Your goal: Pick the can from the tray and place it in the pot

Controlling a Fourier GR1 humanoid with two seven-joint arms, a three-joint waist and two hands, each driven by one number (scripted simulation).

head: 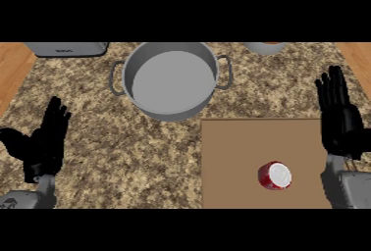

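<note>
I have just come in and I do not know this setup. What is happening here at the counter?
Nothing is being handled yet. The red can stands on the brown tray, untouched. The grey pot sits beyond the tray, with nothing inside it. The right hand is open beside the tray's right edge, and the left hand rests open at the view's left. The can is not yet picked up.

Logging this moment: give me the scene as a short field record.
can: red can standing on the tray, not held
tray: brown tray on the counter, below and right of the pot
pot: grey pot, nothing seen inside
left hand: left hand open, at the left edge
right hand: right hand open, beside the tray's right edge
</note>
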